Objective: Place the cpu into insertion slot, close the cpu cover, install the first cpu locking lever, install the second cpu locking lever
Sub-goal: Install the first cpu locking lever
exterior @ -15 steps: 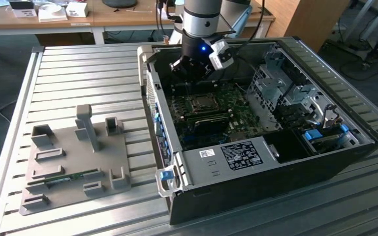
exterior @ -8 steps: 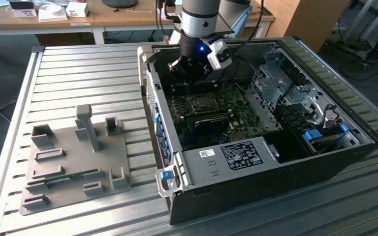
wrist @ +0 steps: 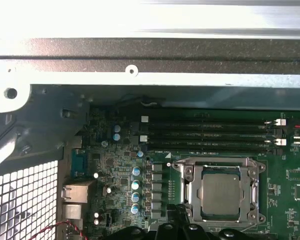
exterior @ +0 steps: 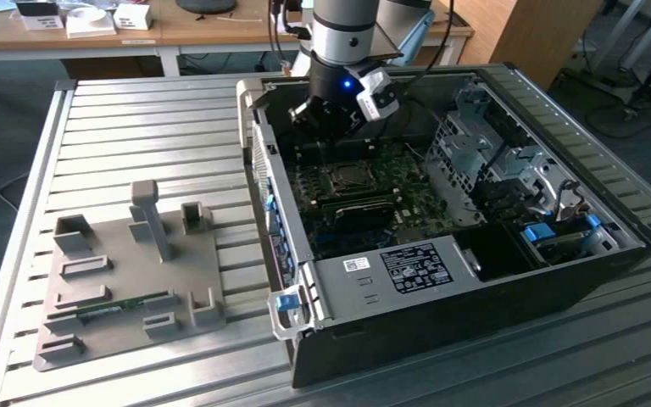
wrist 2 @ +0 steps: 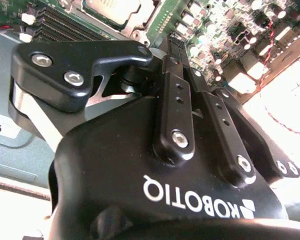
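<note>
The cpu [wrist: 221, 192] lies flat in the socket [exterior: 352, 180] on the board. The metal cover [wrist: 191, 192] lies down around it like a frame. Whether the levers are latched cannot be told. In the exterior view the socket sits at about five o'clock from the gripper [exterior: 323, 125], near it, inside the computer case [exterior: 439, 326]. In the first wrist view the gripper's tip hangs just beside the cover's edge, on the side away from the memory slots [wrist: 210, 135]. The jaws look drawn together, holding nothing.
</note>
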